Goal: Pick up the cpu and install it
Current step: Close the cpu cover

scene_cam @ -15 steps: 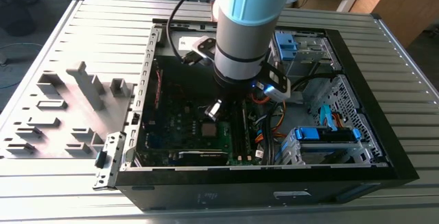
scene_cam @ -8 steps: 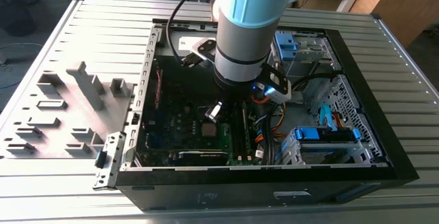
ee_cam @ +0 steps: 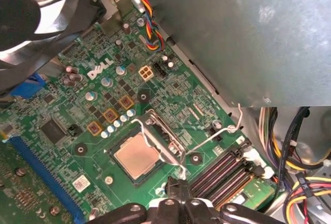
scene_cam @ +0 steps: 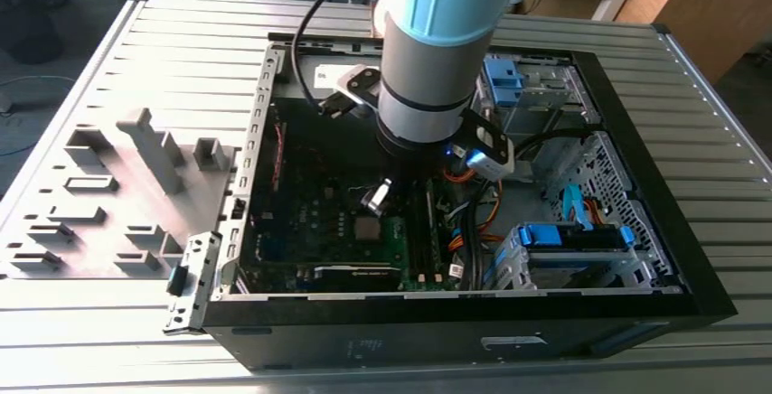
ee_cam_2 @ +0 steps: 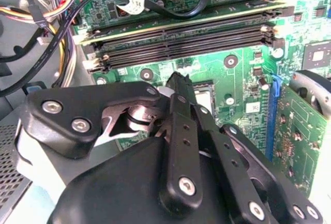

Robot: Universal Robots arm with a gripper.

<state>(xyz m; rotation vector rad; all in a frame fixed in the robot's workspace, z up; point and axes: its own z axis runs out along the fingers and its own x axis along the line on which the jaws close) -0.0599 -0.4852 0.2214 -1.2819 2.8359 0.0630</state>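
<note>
the grey and pale-blue robot arm [scene_cam: 422,51] stands upright over the open black computer case [scene_cam: 675,267]. its black gripper [ee_cam: 176,185] hangs just beside the dark metal-framed socket [ee_cam: 164,131], closed on itself, holding nothing. the small square silver-grey cpu [ee_cam: 137,155] lies flat in that socket. the print on the white sticker [ee_cam: 81,183] on the green motherboard [ee_cam: 170,87] is too small to tell.

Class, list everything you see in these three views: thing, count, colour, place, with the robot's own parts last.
table: one, grey, slatted.
computer case: one, black, open, on the table.
fixture tray: one, grey, on the table, at the exterior view's left of the case.
motherboard: one, green, inside the case.
cpu: one, pale silver-grey, lying in its socket on the motherboard.
memory slots: four, black, beside the socket.
drive caddies: two, blue, inside the case towards the exterior view's right.
robot arm: one, grey and pale blue, reaching into the case.
gripper: one, black, by the socket's corner near the memory slots.
</note>
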